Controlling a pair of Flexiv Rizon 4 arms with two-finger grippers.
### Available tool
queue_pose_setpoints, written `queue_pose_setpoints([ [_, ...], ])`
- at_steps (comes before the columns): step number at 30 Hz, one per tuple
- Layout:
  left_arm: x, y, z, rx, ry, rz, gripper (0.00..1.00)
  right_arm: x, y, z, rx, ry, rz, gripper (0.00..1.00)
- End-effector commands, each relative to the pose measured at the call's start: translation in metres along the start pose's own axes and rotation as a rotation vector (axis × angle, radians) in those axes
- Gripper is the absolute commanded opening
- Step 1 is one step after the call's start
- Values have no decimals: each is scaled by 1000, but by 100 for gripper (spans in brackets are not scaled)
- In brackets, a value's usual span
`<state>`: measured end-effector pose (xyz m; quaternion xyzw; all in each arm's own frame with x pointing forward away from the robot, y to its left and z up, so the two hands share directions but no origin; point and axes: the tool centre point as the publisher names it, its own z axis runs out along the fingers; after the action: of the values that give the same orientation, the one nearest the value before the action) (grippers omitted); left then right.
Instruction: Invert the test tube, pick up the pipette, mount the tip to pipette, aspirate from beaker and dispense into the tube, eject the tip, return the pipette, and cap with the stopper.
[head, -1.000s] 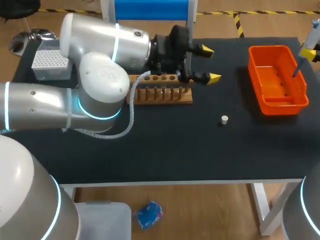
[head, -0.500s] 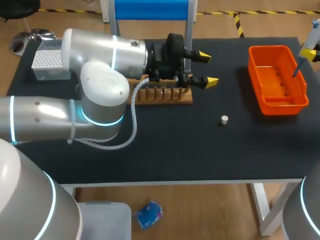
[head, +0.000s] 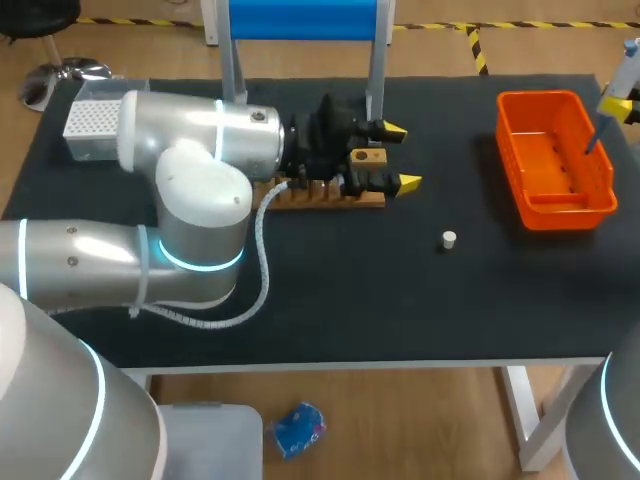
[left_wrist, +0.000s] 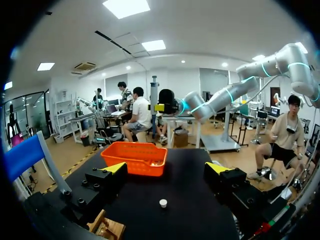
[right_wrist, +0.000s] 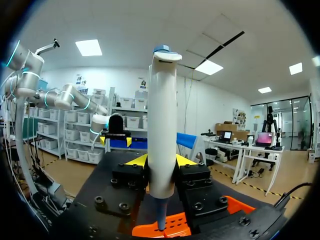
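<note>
My left gripper (head: 400, 157) hangs open over the right end of the wooden tube rack (head: 325, 192), with nothing between its fingers. In the left wrist view the left gripper (left_wrist: 165, 170) looks out over the table at the small white stopper (left_wrist: 163, 203) and the orange bin (left_wrist: 135, 157). The stopper (head: 449, 239) lies alone on the black table. At the far right edge my right gripper (head: 618, 103) is shut on the white pipette (head: 627, 58), held upright above the orange bin (head: 555, 155). In the right wrist view the pipette (right_wrist: 162, 135) stands between the fingers of the right gripper (right_wrist: 162, 162).
A white tip box (head: 92, 125) sits at the back left corner, partly behind my left arm. That arm covers much of the rack and the table's left half. The orange bin (right_wrist: 175, 226) lies right under the pipette's lower end.
My left arm has lowered its open gripper over the rack's right end. The right gripper and pipette have kept still.
</note>
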<state>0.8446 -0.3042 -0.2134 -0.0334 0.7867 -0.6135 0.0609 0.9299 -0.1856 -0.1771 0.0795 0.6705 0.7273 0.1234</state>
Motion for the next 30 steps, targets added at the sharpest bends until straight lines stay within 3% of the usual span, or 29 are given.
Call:
queue_pose_setpoints([
  [1, 5, 9, -15, 150, -18, -5, 100, 1, 1, 0, 3, -1, 0, 0],
  [10, 5, 24, -17, 187, -19, -15, 100, 1, 1, 0, 3, -1, 0, 0],
  [17, 6, 24, -17, 226, -18, 17, 100, 1, 1, 0, 3, -1, 0, 0],
  [30, 9, 23, -19, 199, -44, 2, 100, 1, 1, 0, 3, -1, 0, 0],
])
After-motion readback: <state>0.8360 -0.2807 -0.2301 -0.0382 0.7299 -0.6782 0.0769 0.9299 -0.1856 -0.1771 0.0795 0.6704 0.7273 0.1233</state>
